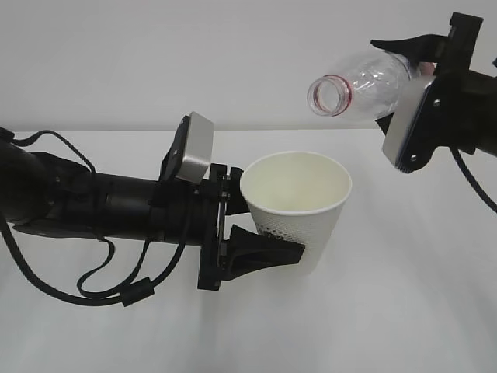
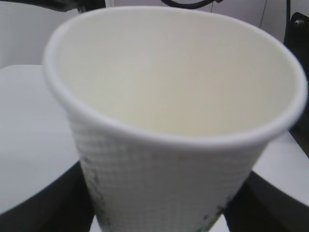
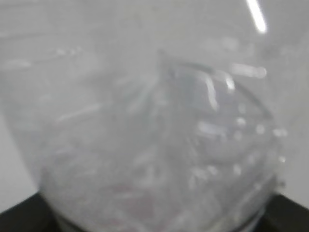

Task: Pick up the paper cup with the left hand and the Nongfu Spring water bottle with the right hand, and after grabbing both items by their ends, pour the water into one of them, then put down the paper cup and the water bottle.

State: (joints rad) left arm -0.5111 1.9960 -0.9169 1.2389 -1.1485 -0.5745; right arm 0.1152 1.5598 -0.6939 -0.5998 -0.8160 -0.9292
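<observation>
White desk (image 1: 435, 311) carries nothing visible but the arms' reach. Left arm (image 1: 101, 206) extends level from the left; its fingers (image 1: 268, 250) are clamped on the lower wall of the cup (image 1: 299, 214), held upright above the desk, mouth open upward, interior looks dry and empty in the left wrist view (image 2: 174, 72). Right gripper (image 1: 435, 85), upper right, holds the bottle (image 1: 361, 84) by its rear part; bottle tilted near horizontal, uncapped mouth pointing left and slightly down, above and just right of the cup rim, not touching. No stream visible.
</observation>
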